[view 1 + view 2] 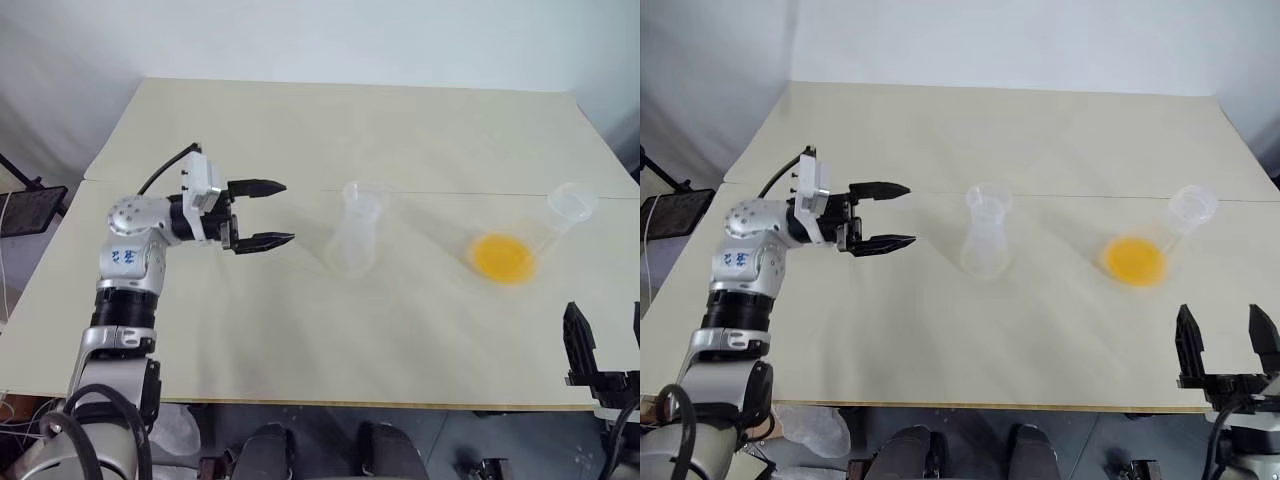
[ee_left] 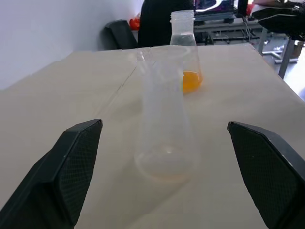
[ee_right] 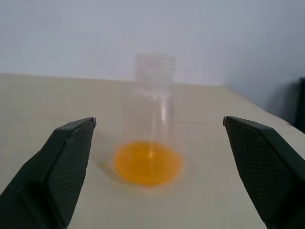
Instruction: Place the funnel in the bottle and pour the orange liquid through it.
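The whitish cone-shaped bottle stands upright mid-table. The clear funnel sits in its neck, its wide mouth facing up. My left gripper is open, level with the bottle and to its left, pointing at it with a gap between them and nothing between its fingers. Further right stands a clear screw-necked container with the orange liquid pooled in its base. My right gripper is open and empty at the table's near right edge, in front of that container. The right wrist view shows the liquid straight ahead between the fingers.
The pale table has a seam running across it behind the bottle. A dark stand sits off the table's left side. In the left wrist view, dark furniture stands beyond the table's far end.
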{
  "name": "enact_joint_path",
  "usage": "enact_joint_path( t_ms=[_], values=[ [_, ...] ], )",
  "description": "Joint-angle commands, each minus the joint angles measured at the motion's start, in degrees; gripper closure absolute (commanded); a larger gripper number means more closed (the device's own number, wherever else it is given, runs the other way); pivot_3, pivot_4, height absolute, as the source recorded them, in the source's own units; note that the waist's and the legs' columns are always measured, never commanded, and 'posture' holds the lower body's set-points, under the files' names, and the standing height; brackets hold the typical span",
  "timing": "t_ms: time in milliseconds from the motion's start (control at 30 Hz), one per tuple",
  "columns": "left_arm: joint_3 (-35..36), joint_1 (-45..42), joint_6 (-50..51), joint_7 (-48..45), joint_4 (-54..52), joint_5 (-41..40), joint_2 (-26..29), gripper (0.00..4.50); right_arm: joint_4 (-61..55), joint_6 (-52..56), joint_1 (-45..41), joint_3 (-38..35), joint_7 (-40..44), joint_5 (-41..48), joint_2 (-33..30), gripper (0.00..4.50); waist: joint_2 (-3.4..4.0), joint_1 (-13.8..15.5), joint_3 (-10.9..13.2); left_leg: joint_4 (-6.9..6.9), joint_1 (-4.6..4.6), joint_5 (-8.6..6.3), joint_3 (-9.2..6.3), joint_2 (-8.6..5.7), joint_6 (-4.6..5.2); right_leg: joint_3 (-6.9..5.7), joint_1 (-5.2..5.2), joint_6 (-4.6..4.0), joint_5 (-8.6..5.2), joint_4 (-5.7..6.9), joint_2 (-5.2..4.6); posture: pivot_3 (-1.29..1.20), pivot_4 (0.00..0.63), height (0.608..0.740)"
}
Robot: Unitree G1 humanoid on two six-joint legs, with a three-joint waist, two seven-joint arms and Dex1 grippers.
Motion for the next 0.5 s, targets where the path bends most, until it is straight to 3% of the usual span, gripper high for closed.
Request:
enact_joint_path(
  t_ms=[33,267,500],
  values=[
    [1.13,2.12,2.91,1.31,-5.60,-2.32,1.41,0.02,0.89,1.86,-0.85,-1.38,-2.26,-0.22,-1.80,0.00,0.02,-0.11,0.00,0.00,0.01,0.00,-0.01,0.00,0.00,0.00,-0.01,-0.01,0.00,0.03,0.00,0.00,0.150,0.740],
    [0.92,5.55,7.83,2.77,-11.59,-4.10,2.28,0.02,1.89,17.71,-14.07,0.12,-12.75,-0.80,-11.03,0.00,0.11,-0.49,-0.05,0.03,0.05,0.00,0.03,0.03,-0.01,0.11,-0.10,-0.09,-0.04,0.25,-0.01,0.00,0.150,0.740],
    [1.04,9.34,9.47,5.52,-17.05,-4.94,1.96,0.02,8.26,28.47,-26.97,1.97,-12.12,0.44,-19.02,0.00,0.12,-0.28,-0.05,0.03,0.02,0.00,0.02,0.00,0.00,0.10,-0.13,-0.08,-0.04,0.29,-0.03,0.00,0.150,0.740]
  ],
)
